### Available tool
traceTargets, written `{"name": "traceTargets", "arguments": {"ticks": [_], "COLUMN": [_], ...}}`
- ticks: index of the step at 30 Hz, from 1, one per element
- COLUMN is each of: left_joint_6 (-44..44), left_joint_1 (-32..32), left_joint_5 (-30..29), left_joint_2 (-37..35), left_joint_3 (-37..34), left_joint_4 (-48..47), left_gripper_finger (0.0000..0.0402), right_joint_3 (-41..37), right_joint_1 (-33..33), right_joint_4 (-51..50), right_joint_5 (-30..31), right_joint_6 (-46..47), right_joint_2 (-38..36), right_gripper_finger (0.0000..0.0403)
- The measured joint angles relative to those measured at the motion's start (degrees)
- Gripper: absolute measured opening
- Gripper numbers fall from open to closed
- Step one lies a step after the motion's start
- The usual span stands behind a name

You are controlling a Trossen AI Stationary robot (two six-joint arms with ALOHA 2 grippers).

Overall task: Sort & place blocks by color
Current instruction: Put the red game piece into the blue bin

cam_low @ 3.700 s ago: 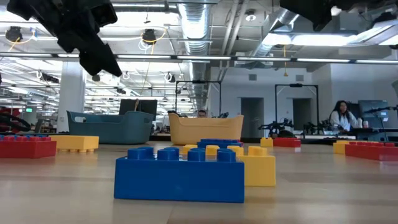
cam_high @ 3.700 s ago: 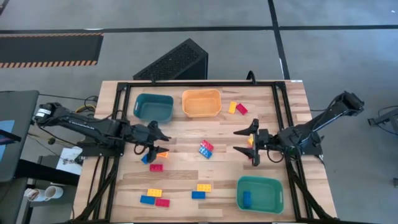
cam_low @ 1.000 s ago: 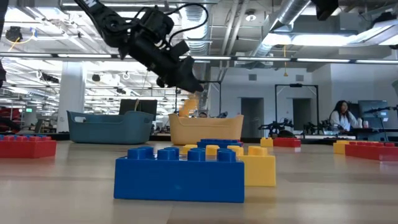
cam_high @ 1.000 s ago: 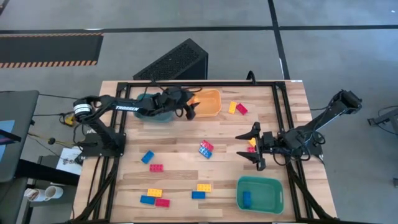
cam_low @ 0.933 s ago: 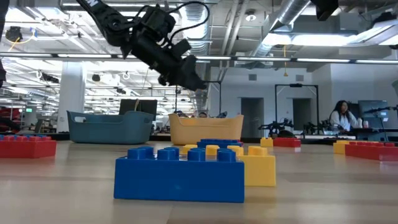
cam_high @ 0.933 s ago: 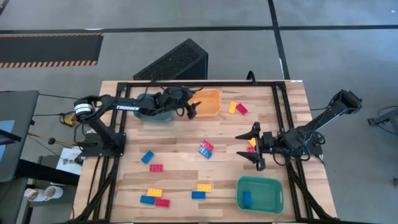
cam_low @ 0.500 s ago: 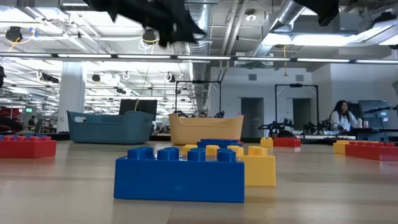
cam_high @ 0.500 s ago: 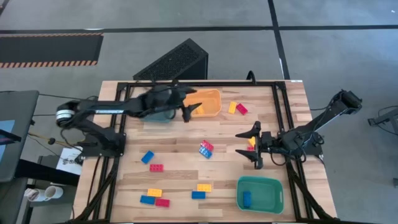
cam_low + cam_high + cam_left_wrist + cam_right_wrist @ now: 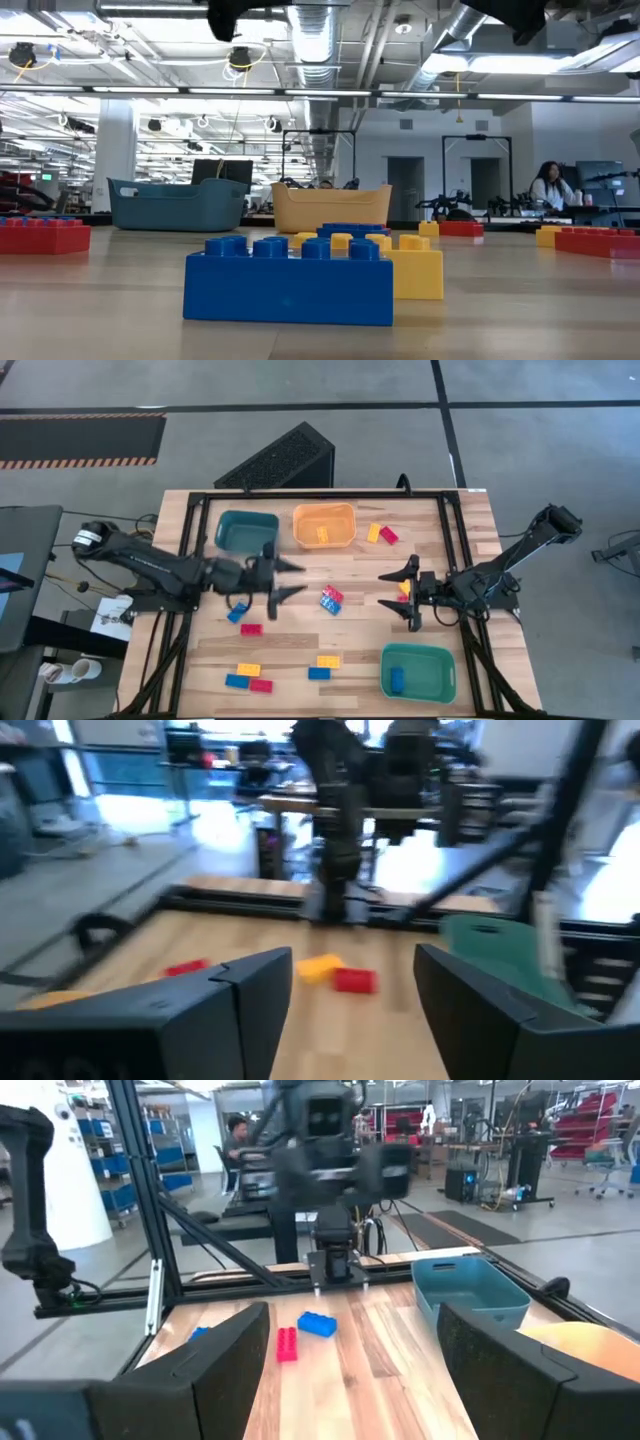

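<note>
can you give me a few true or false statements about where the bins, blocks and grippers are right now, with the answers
1. The orange bin has a yellow block in it. True.
2. The green bin holds a red block. False: it holds a blue block.
3. The left gripper carries a block. False: its fingers are apart and nothing is between them.
4. The teal bin stands beside the orange bin at the table's far edge. True.
5. The right gripper is shut. False: it is open above the table.
</note>
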Motion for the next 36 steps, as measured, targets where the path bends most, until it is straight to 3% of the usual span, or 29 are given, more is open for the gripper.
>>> {"name": "traceTargets", "arguments": {"ticks": [3, 6, 10, 22, 28, 36], "left_joint_6": [1.18, 4.23, 5.89, 1.62, 2.49, 1.35], "left_joint_1": [-6.05, -11.69, -15.78, -15.73, -14.62, -14.53], "left_joint_5": [-3.24, -10.46, -16.0, -16.49, -12.2, -11.85], "left_joint_2": [0.02, -0.02, -0.05, -0.02, 0.0, 0.38], "left_joint_3": [-2.46, -4.15, -6.24, -10.71, -10.75, -10.75], "left_joint_4": [6.48, 10.78, 13.58, 14.39, 19.09, 20.08], "left_gripper_finger": [0.0183, 0.0172, 0.0161, 0.0143, 0.0141, 0.0141], "right_joint_3": [0.0, 0.0, 0.0, 0.0, 0.0, 0.0], "right_joint_1": [-0.13, -0.09, 0.05, 0.02, -1.65, -4.63], "right_joint_4": [-0.4, -0.45, -0.58, -0.83, -1.7, -2.11], "right_joint_5": [0.0, 0.0, -0.11, 1.41, 1.4, 1.38], "right_joint_6": [3.18, 5.85, 6.51, 6.65, 8.06, 8.18], "right_joint_2": [0.0, 0.0, 0.0, 0.05, 0.05, 0.05], "right_gripper_finger": [0.0311, 0.0311, 0.0311, 0.0311, 0.0311, 0.0311]}}
